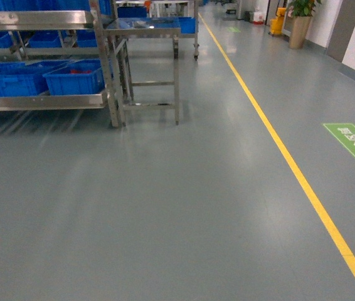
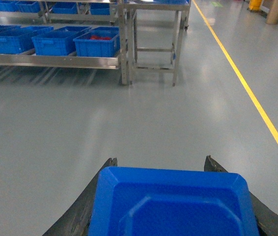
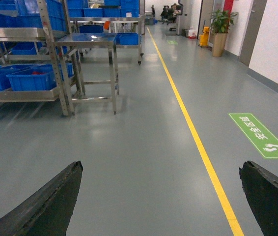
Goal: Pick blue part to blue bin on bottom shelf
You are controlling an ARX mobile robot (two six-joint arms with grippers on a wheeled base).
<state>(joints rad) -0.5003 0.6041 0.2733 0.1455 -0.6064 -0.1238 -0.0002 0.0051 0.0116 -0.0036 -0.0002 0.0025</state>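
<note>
Your left hand grips the blue part; your right hand gapes wide. The bottom shelf lies far left. A jolt could loosen it.

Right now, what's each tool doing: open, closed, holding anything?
Left tool: closed on a blue part, gripped between its fingers.
Right tool: open wide, empty.
</note>
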